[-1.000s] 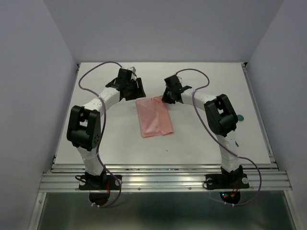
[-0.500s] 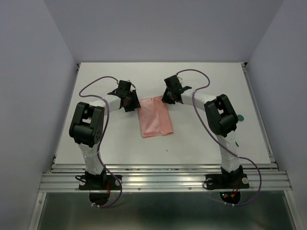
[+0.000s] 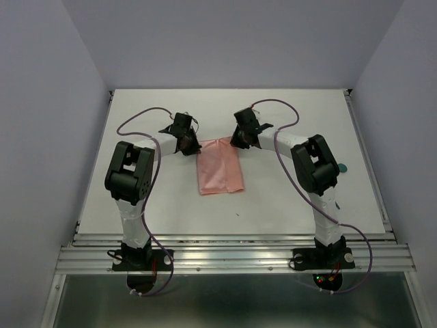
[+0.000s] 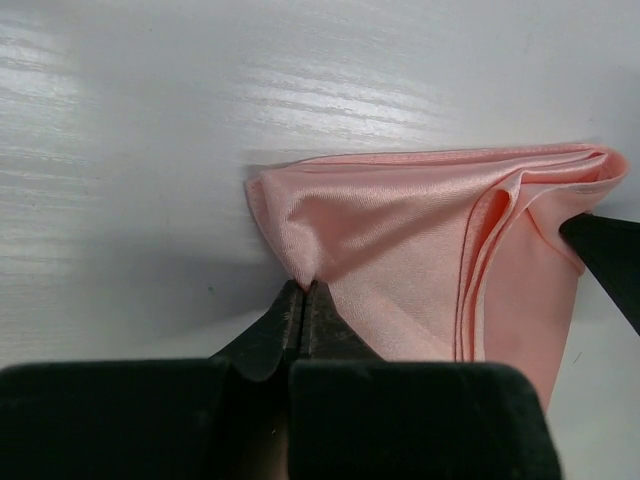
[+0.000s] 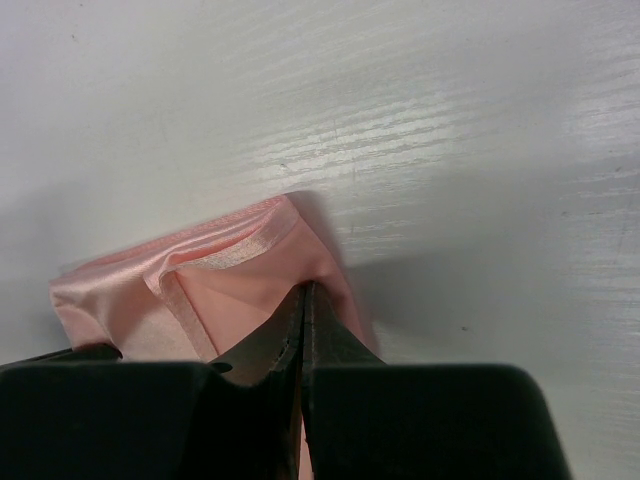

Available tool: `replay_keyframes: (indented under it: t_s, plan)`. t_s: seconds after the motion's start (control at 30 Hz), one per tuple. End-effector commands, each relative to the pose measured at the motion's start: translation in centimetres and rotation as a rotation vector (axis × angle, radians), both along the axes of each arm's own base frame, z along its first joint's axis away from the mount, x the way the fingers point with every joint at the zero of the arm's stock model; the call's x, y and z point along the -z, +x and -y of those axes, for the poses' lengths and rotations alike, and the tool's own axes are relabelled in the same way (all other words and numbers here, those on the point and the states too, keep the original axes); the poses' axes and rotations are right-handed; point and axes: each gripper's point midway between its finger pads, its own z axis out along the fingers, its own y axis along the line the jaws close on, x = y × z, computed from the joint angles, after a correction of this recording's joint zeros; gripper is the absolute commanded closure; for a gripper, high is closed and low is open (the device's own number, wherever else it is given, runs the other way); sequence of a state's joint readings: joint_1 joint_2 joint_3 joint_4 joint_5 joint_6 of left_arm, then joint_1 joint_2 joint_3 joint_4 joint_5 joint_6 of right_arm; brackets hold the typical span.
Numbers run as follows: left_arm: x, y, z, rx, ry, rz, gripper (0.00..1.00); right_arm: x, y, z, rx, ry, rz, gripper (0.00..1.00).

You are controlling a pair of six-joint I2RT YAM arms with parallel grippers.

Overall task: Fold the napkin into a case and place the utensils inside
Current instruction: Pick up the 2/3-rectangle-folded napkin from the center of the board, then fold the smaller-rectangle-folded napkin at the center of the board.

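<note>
Pink, slightly shiny cloth is the main thing to look at. The napkin [image 3: 220, 167] is laid flat near the middle of the table [image 3: 293, 205], folded into a layered rectangle with its long side running 12 to 6 o'clock in the overhead view. It's wider than a narrow strip would be, so the case is judged not finished yet, and another fold is probably needed.

The far edge is pinched at both corners. The left end effector [image 4: 303, 292] is seen fully closed on the cloth at the napkin's 11 o'clock corner, with a little ridge of fabric gathered right at the tips. The right end effector [image 5: 303, 295] is likewise clamped tight on the 1 o'clock corner, where a hemmed edge is turned over. Gripping both corners at once makes sense, since thin slippery fabric is kept square that way and the edge could be carried toward 6 o'clock without the layers sliding apart.

Looks-wise, a soft sheen, fine creases and several layers not perfectly lined up can be seen.

Of the utensils [image 3: 343, 166], only a small round teal bit can be made out at the napkin's 3 o'clock, partly hidden by the right arm.
</note>
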State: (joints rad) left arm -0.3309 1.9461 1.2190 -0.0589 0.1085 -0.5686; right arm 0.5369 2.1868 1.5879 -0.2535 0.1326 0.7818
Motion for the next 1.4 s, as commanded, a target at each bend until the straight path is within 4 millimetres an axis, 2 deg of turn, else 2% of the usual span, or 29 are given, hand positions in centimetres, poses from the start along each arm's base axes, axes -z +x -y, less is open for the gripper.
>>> replay_keyframes:
  t_s: [0.0, 0.07, 0.17, 0.2, 0.23, 0.5, 0.6, 0.9, 1.07, 1.2, 1.37]
  plan:
    - [1.7, -1.2, -1.5, -0.014, 0.104, -0.083, 1.0, 2.6, -2.9, 1.6, -0.015, -0.094, -0.102, 0.99]
    - [-0.3, 0.1, -1.3, -0.004, 0.112, -0.037, 1.0, 2.2, -2.8, 1.5, -0.013, -0.088, -0.096, 0.99]
    - [-1.7, 0.8, -0.8, 0.038, 0.112, -0.009, 1.0, 2.1, -2.7, 1.4, -0.009, -0.079, -0.094, 0.99]
    - [-1.8, 0.5, -0.7, 0.065, 0.128, -0.025, 1.0, 2.0, -2.7, 1.3, -0.008, -0.074, -0.095, 0.99]
    - [-2.6, 1.2, -0.4, 0.071, 0.13, -0.013, 1.0, 2.0, -2.7, 1.2, -0.008, -0.071, -0.097, 0.99]
    - [-5.6, 1.1, 1.4, 0.102, 0.103, 0.007, 1.0, 1.8, -2.3, 1.0, 0.028, -0.048, -0.091, 0.99]
    - [-6.5, 1.0, 2.8, 0.126, 0.059, 0.017, 1.0, 1.7, -2.2, 0.9, 0.029, -0.046, -0.089, 0.99]
    - [-7.0, 1.3, 6.7, 0.157, 0.033, 0.019, 1.0, 2.0, -2.3, 0.6, 0.023, -0.032, -0.102, 0.99]
    - [-7.8, 1.8, 7.6, 0.164, 0.015, 0.032, 1.0, 2.2, -2.6, 0.8, 0.029, -0.035, -0.108, 0.99]
    - [-7.6, 2.0, 8.4, 0.177, -0.006, 0.021, 1.0, 2.2, -2.7, 0.5, 0.03, -0.012, -0.113, 0.99]
    - [-6.3, 2.2, 10.0, 0.197, -0.064, -0.014, 1.0, 2.3, -2.9, 0.1, 0.024, 0.01, -0.12, 0.99]
